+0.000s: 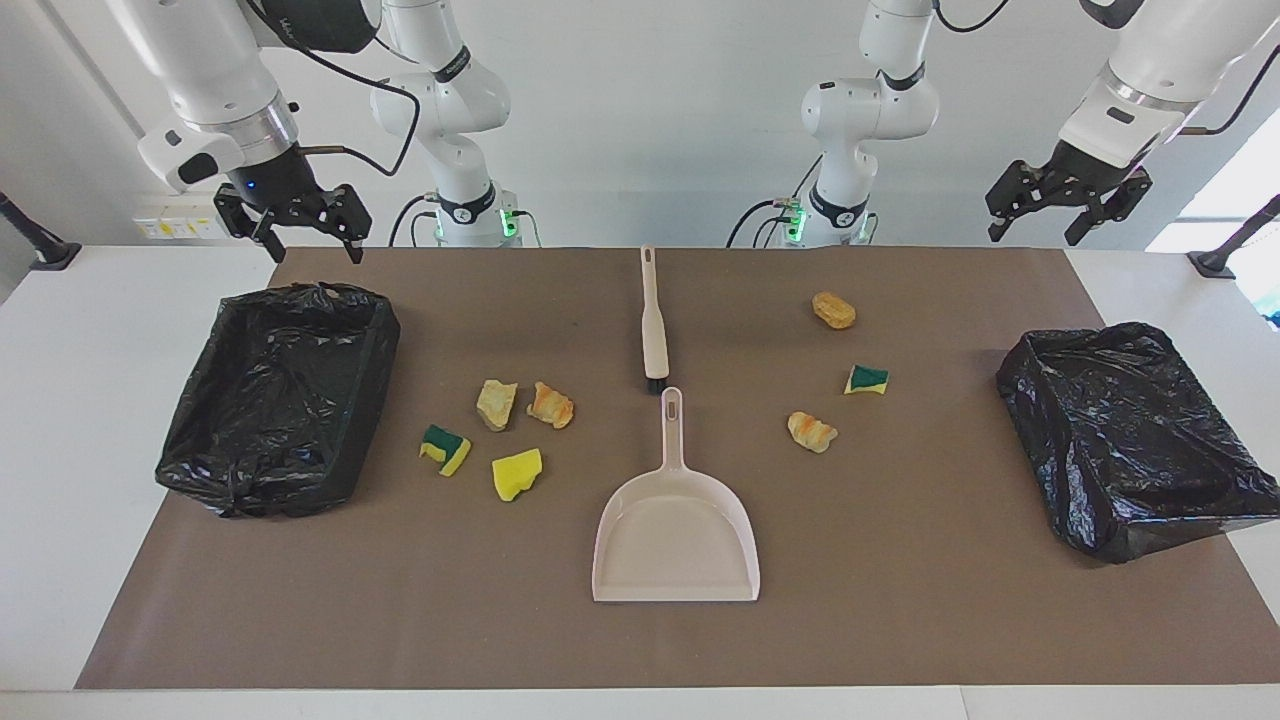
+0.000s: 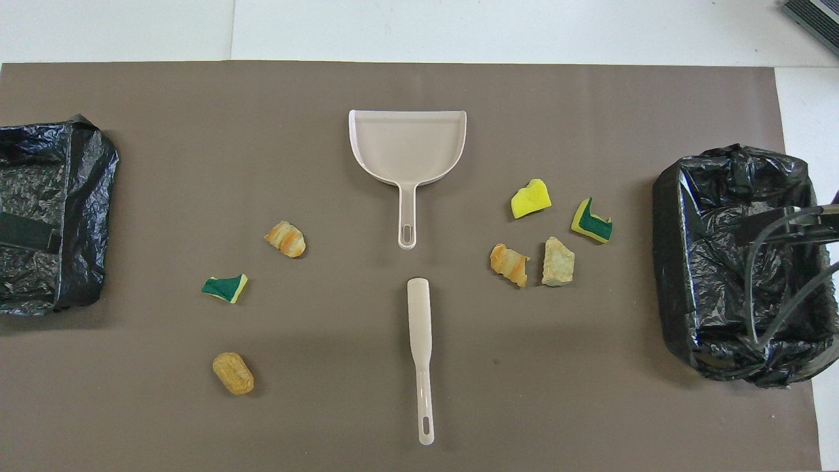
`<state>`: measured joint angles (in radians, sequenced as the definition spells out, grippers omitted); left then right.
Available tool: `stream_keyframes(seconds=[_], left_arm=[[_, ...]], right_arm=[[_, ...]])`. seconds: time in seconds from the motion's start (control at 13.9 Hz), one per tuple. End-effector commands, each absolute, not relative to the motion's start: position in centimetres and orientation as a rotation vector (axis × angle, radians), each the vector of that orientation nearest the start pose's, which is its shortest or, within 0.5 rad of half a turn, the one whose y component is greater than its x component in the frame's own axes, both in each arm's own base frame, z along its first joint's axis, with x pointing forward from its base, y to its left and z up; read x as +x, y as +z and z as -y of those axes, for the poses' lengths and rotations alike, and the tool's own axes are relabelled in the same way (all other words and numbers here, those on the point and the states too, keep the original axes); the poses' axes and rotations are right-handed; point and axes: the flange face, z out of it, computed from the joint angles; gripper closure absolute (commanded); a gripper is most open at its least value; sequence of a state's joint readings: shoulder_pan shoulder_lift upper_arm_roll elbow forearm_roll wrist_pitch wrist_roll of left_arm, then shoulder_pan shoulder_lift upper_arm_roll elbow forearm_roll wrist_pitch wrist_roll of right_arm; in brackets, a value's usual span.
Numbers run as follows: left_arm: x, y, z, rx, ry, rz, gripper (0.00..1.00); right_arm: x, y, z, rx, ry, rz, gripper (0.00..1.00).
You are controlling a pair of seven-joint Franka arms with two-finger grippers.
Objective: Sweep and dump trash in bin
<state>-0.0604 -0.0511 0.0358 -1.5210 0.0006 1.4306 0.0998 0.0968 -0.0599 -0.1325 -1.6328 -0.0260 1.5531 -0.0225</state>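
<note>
Two black-lined bins (image 1: 285,400) (image 1: 1130,435) sit at the mat's (image 1: 640,640) three and nine o'clock ends for dumping. Dustpan (image 1: 677,520) and brush (image 1: 653,320) lie centred, within either arm's reach. Seven trash scraps (image 1: 497,404) lie scattered between them and the bins. Left gripper (image 1: 1050,215) and right gripper (image 1: 305,235) wait raised, jaws released; overhead, one bin is cropped.

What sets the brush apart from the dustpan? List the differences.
The brush is a slim stick with dark bristles at one end; the dustpan widens into a broad open scoop. The brush lies nearer to the robots, the dustpan farther, in line. Both are beige plastic, lie flat on the brown mat, and have a hanging hole in the handle.
</note>
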Motion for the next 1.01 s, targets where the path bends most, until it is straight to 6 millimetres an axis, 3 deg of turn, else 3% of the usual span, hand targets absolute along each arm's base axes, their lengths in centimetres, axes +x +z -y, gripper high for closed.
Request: stream_keyframes(seconds=[0.0, 0.65, 0.94], left_arm=[[51.6, 67.0, 1.4, -3.139, 0.077, -0.222, 0.0], [51.8, 67.1, 1.0, -3.141, 0.046, -0.184, 0.0], [50.4, 65.3, 2.2, -3.143, 0.087, -0.221, 0.0]], right_arm=[[52.4, 62.6, 2.6, -3.151, 0.043, -0.048, 0.0], [52.0, 62.2, 2.6, -3.149, 0.048, -0.045, 0.0], [52.0, 62.2, 2.3, -3.149, 0.043, -0.044, 0.0]])
